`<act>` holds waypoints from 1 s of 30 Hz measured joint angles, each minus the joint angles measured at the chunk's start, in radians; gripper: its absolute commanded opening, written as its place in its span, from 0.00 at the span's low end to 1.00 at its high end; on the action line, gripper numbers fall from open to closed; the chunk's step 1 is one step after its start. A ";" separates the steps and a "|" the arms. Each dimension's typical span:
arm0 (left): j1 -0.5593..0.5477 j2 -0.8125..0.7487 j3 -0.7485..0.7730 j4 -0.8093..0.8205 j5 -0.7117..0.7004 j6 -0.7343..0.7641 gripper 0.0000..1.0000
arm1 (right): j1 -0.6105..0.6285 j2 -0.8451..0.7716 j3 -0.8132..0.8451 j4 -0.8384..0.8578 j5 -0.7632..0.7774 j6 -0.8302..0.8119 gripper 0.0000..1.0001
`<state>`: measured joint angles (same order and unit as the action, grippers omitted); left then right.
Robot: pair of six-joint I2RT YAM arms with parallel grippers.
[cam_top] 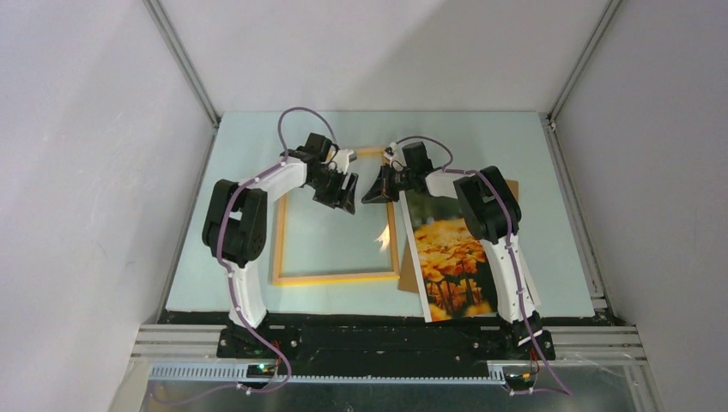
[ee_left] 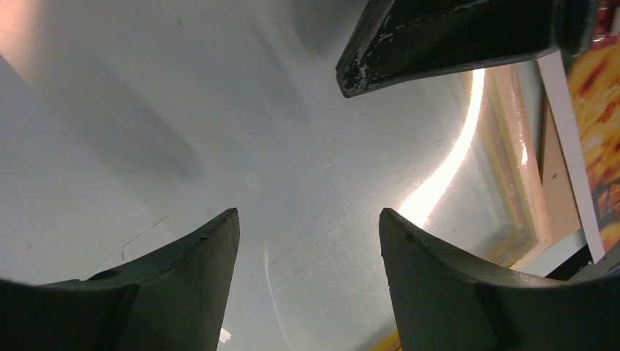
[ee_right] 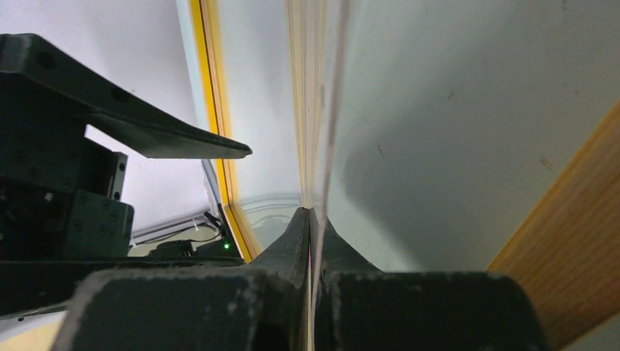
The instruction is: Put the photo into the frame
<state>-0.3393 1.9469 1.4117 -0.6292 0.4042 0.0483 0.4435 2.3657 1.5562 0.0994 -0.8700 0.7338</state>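
Observation:
The yellow wooden frame (cam_top: 335, 278) lies flat in the middle of the table. The photo (cam_top: 451, 257) of orange flowers lies to its right on a brown backing board (cam_top: 403, 280), partly under the right arm. My right gripper (cam_top: 371, 193) hovers over the frame's upper right corner, shut on the edge of a thin clear sheet (ee_right: 322, 110) that stands edge-on between its jaws (ee_right: 311, 212). My left gripper (cam_top: 343, 196) is open just to the left of it, above the frame's inner area, with nothing between its fingers (ee_left: 308, 219). The frame's right rail (ee_left: 523, 175) and the photo (ee_left: 596, 95) show at the right of the left wrist view.
Grey walls with aluminium posts close in the pale green table (cam_top: 515, 146) on three sides. The right gripper's finger (ee_left: 439, 36) hangs close beside the left one. The arms' base rail (cam_top: 386, 339) runs along the near edge.

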 measured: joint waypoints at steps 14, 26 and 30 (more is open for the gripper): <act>-0.001 0.034 -0.024 0.025 -0.009 -0.005 0.73 | 0.001 -0.001 0.000 -0.009 0.009 -0.006 0.08; -0.001 0.034 -0.039 0.044 -0.013 -0.005 0.73 | 0.006 -0.014 0.005 -0.036 0.025 -0.021 0.31; -0.001 0.034 -0.040 0.045 -0.013 -0.005 0.73 | 0.008 -0.019 0.011 -0.048 0.026 -0.029 0.37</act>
<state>-0.3401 1.9804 1.3712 -0.5838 0.3908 0.0437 0.4519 2.3466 1.5669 0.0513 -0.8444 0.7044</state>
